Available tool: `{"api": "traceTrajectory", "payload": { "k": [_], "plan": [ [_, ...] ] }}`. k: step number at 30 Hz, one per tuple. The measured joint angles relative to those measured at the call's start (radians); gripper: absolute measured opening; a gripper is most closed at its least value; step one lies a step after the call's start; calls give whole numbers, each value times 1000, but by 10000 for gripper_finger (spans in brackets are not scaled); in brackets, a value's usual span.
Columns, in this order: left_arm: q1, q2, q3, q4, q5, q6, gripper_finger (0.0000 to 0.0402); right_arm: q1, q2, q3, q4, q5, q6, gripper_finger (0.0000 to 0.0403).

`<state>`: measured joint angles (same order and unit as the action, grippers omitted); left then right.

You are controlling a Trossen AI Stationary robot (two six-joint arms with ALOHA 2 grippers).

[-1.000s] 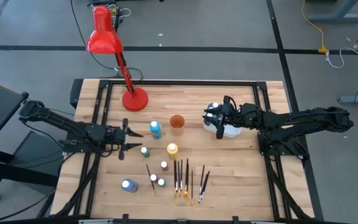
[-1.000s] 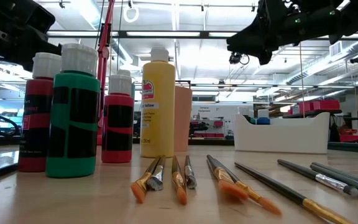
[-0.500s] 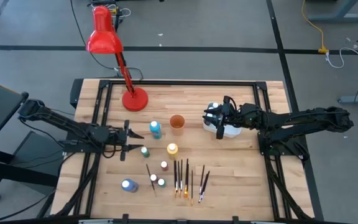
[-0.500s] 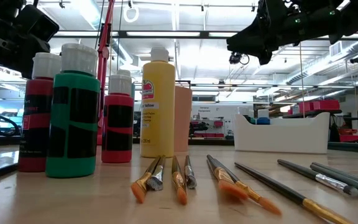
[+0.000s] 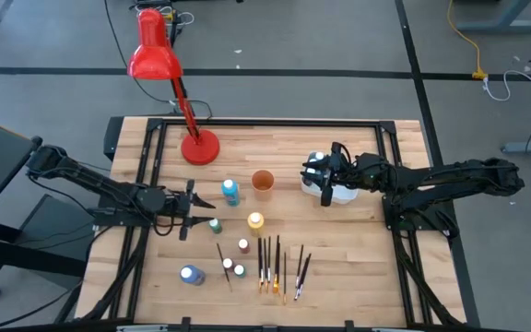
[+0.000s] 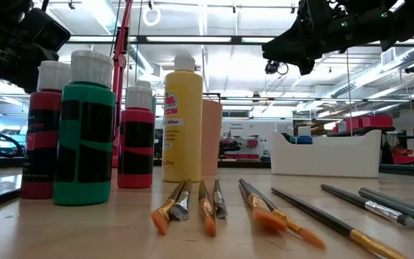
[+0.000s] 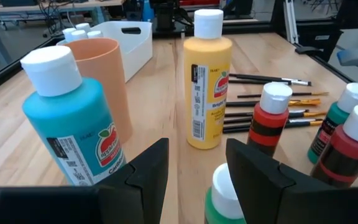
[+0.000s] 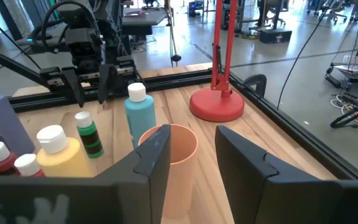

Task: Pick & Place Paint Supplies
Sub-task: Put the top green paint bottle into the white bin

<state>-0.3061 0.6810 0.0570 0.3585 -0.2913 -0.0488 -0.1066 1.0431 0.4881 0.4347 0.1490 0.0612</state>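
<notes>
The left gripper (image 5: 199,210) hovers with its fingers partly open and empty, and a small green paint bottle (image 5: 215,224) stands just past its fingertips. In the left wrist view that bottle's white cap (image 7: 224,186) sits low between the two dark fingers, not touched by either. A teal paint bottle (image 5: 230,191) stands just beside the gripper toward the lamp side, and a yellow paint bottle (image 5: 255,221) is a little farther on.

The right gripper (image 5: 326,178) hangs above the white tub (image 5: 342,194), jaws parted with nothing between them. The orange cup (image 5: 263,183) stands near it on the table.

The paintbrushes (image 5: 277,264) lie side by side near the front edge, well apart from both grippers, with two red bottles (image 5: 243,245) and a purple bottle (image 5: 192,275) close by.

The red lamp base (image 5: 200,147) rests toward the rear. From the low view the tub's contents are mostly hidden behind its wall; only a couple of caps (image 6: 304,132) show.
</notes>
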Motion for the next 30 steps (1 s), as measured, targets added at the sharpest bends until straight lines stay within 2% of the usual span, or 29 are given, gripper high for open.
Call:
{"api": "traceTrajectory", "payload": {
  "k": [7, 13, 18, 23, 30],
  "plan": [
    [0, 2, 0, 1, -2, -4, 171, 0, 0, 0, 0, 0, 0, 129],
    [0, 2, 0, 1, 91, -80, 171, 0, 0, 0, 0, 0, 0, 129],
    [0, 2, 0, -1, 73, -177, 171, 0, 0, 0, 0, 0, 0, 129],
    [0, 4, 0, -1, 89, -176, 182, 0, 0, 0, 4, 0, 0, 129],
    [0, 92, 0, -1, 94, -180, 206, 0, 0, 0, 43, 0, 0, 129]
  ]
}}
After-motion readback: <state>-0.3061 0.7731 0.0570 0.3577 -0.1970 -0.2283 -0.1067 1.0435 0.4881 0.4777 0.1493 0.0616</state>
